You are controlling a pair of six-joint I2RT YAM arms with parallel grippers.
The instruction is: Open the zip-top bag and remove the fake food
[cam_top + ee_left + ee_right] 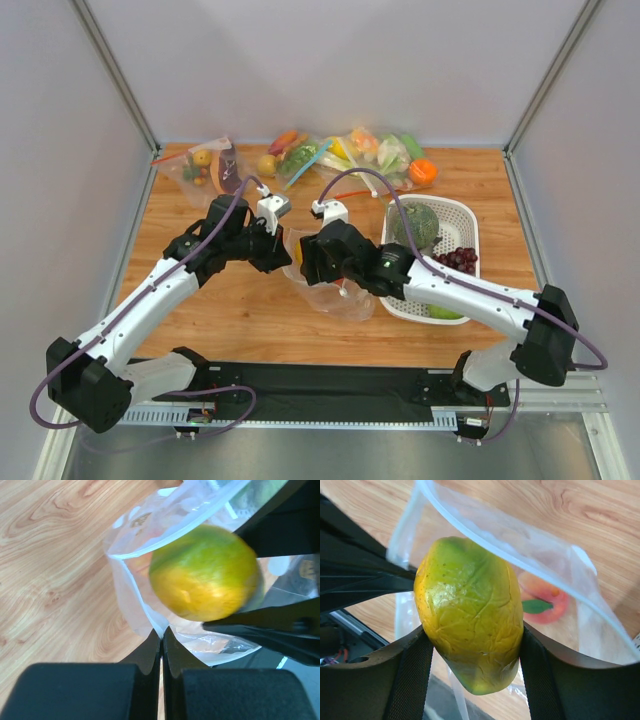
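Observation:
The zip-top bag (pixel 335 298) lies open in the middle of the table, between the two arms. My left gripper (pixel 162 636) is shut on the bag's rim (pixel 131 556) and holds the mouth open. My right gripper (pixel 472 630) is shut on a yellow-green fake fruit (pixel 470 615), also seen in the left wrist view (pixel 205 572), in the bag's mouth. An orange-red peach (pixel 546 599) with a green leaf lies inside the bag. A green bumpy ball (pixel 415 225) sits in the white basket (pixel 468 212).
The white basket stands to the right of the bag and also holds dark purple grapes (pixel 458 260) and a pale green piece (pixel 445 312). Other clear bags of fake food (pixel 340 155) lie along the back edge, and another (pixel 205 168) lies at the back left.

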